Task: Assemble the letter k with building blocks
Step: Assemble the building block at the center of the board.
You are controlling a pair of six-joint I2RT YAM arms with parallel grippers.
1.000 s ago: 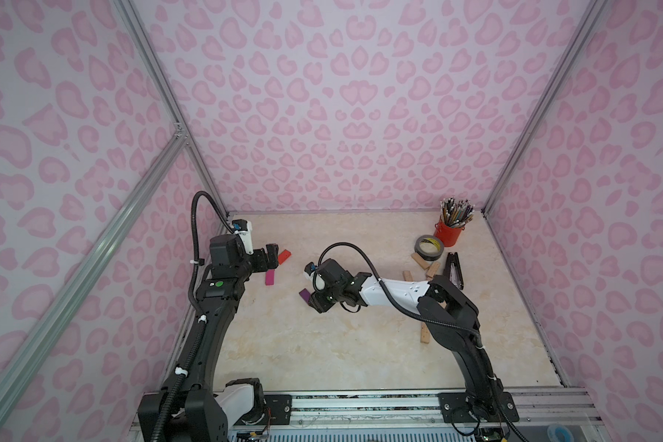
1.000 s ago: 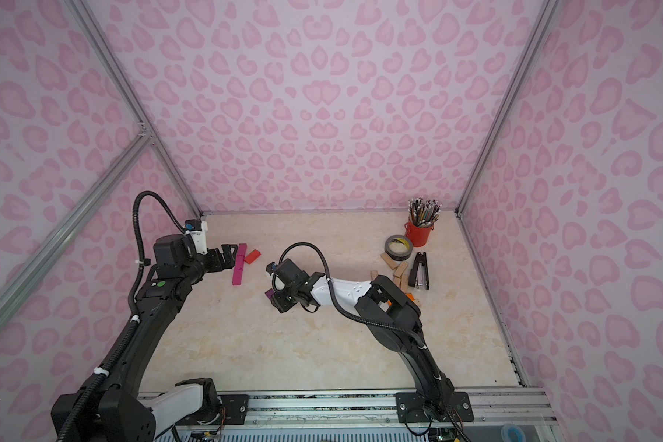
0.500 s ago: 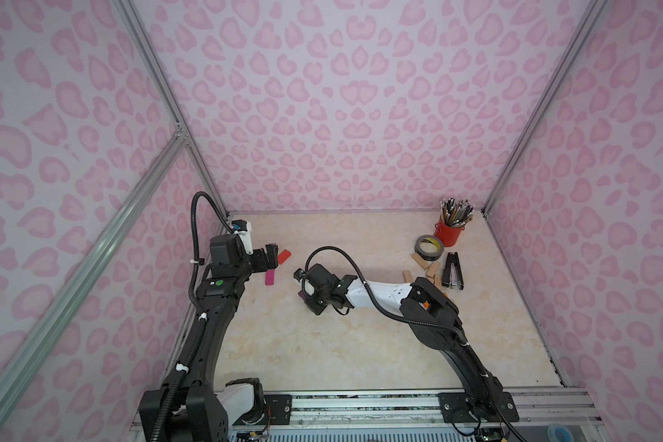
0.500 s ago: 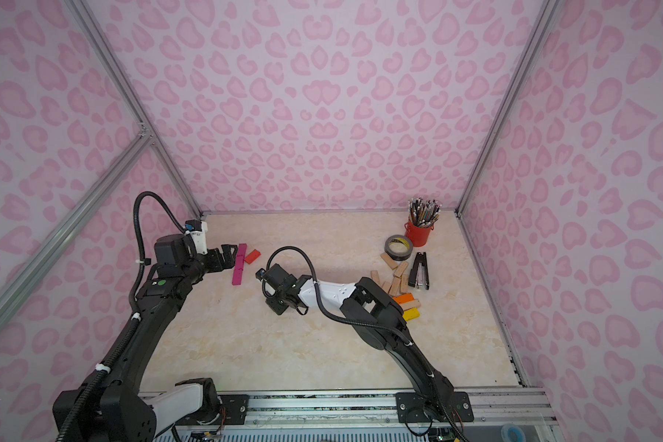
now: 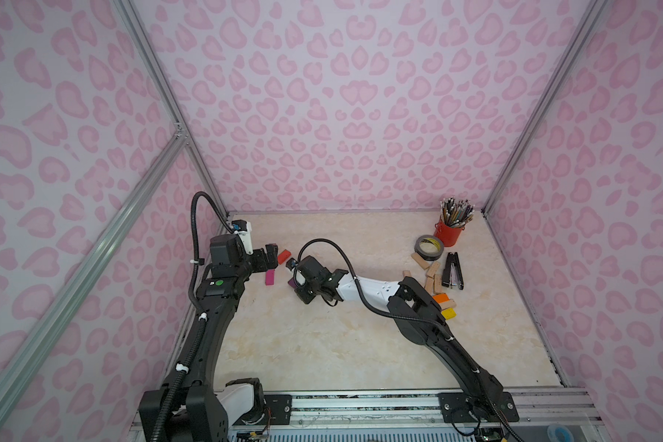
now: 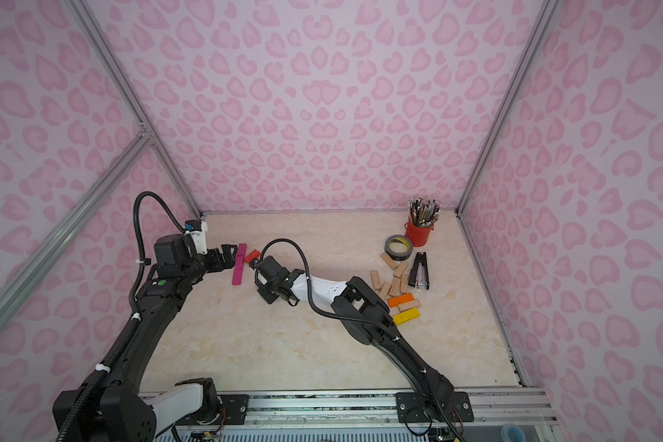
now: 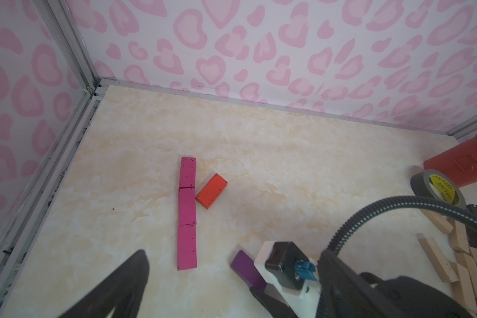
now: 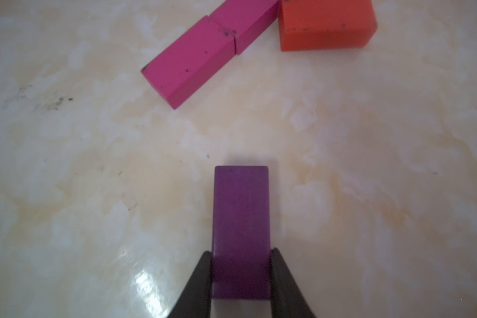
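Observation:
Three magenta building blocks (image 7: 187,206) lie end to end in a straight row at the far left, and a red block (image 7: 211,190) leans against the row's middle at a slant. My right gripper (image 8: 241,251) is shut on a purple block (image 8: 241,214), held low by the table a short way from the row's near end (image 8: 189,62). My left gripper (image 7: 197,271) hangs open over the row, holding nothing. Both top views show the row (image 6: 239,264) and the red block (image 5: 283,255). Plain wood blocks (image 5: 433,273), an orange block (image 5: 439,297) and a yellow block (image 5: 448,313) lie at the right.
A grey tape roll (image 5: 429,247), a black stapler (image 5: 452,269) and a red cup of pencils (image 5: 450,233) stand at the back right beside the loose blocks. Pink patterned walls close in the table on three sides. The right arm stretches across the middle.
My right gripper has moved left and slightly farther back with the purple block, nearer the magenta row. The left arm has not moved.

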